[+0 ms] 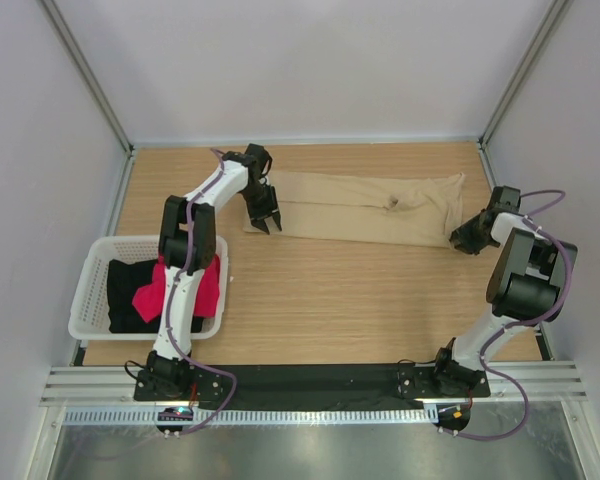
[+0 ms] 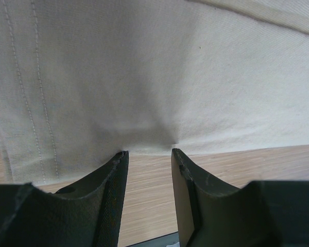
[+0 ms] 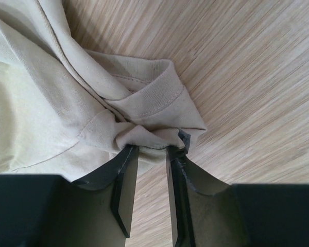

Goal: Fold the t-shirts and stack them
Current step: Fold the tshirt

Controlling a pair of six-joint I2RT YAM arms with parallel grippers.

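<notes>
The tan t-shirt [image 1: 355, 208], folded into a long band, is laid across the far side of the table [image 1: 330, 300]. The left gripper [image 1: 265, 222] is set at its left near edge, jaws parted and empty. The right gripper [image 1: 467, 240] is placed at its right end, jaws parted; bunched cloth is met by the tips, which are closing on it. The black t-shirt [image 1: 125, 290] and red-pink t-shirt [image 1: 152, 295] are seen in the basket [image 1: 85, 300] at left.

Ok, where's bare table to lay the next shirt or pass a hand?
The widest bare tabletop lies between the tan t-shirt and the near black strip, right of the white basket. A smaller patch lies beyond the basket, in the far-left corner. Crowded: both shirt ends, at the left gripper and right gripper.
</notes>
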